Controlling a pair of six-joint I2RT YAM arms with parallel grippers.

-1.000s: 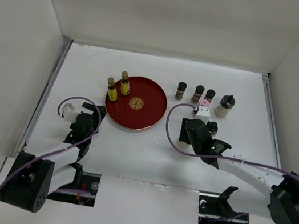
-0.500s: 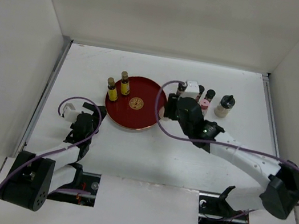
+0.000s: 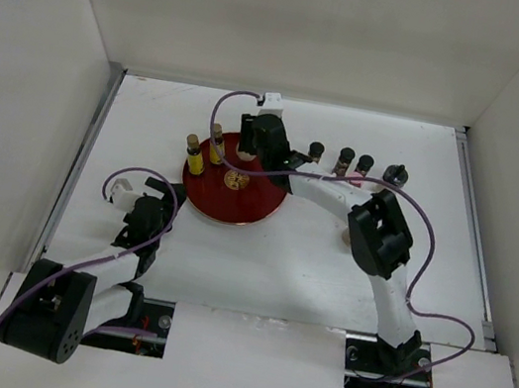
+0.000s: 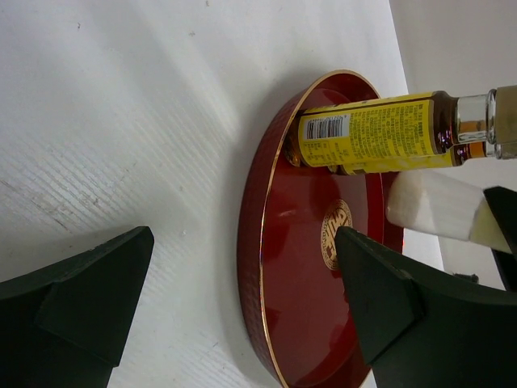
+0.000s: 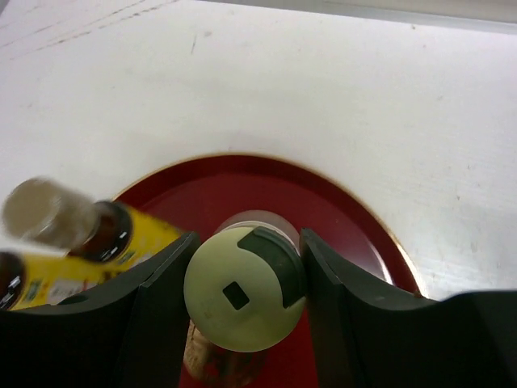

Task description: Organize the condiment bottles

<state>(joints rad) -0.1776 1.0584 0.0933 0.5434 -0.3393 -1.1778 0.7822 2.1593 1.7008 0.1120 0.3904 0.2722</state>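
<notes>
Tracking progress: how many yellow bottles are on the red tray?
2: one yellow bottle, another beside it, at the tray's far-left rim; the right arm may hide more.

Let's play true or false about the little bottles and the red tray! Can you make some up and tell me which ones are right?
1. The right fingers grip a cream-lidded bottle over the red tray. True.
2. Two yellow bottles stand on the tray. True.
3. The left fingers hold a yellow bottle. False: they are open and empty, beside the tray.
4. The dark-capped bottles stand on the tray. False: they stand on the table, to the tray's right.
</notes>
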